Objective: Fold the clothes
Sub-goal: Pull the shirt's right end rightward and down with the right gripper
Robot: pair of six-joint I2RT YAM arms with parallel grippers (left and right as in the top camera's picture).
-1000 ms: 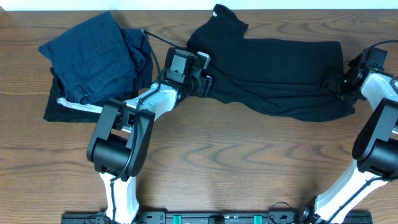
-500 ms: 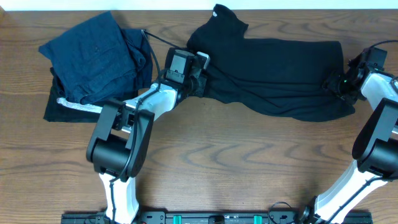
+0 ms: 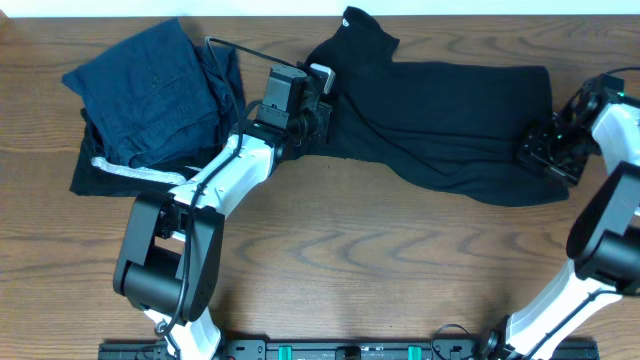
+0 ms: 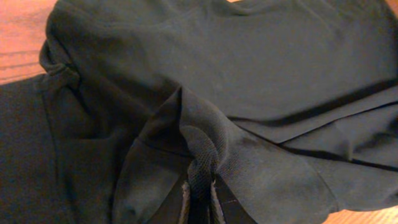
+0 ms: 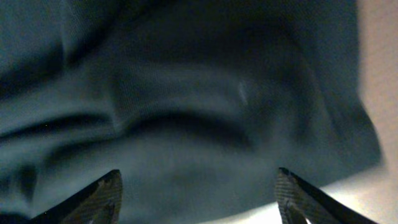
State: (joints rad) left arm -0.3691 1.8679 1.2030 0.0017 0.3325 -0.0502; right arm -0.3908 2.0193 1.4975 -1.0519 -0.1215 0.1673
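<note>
Across the desk's far side sprawls the black high-collar top. Left tool is clenched on a fold near the collar; right tool hangs released over the opposite end. Grasping stage, I'd judge: right needs its own grip next.

Your left gripper now pinches a raised fold of the black top at its left edge, where earlier its jaws stood apart; it sits slightly farther back, and that arm's elbow has swung left; the top's near-left hem draws up toward it; your right gripper has slid slightly nearer over the right end, jaws wider than before.
</note>
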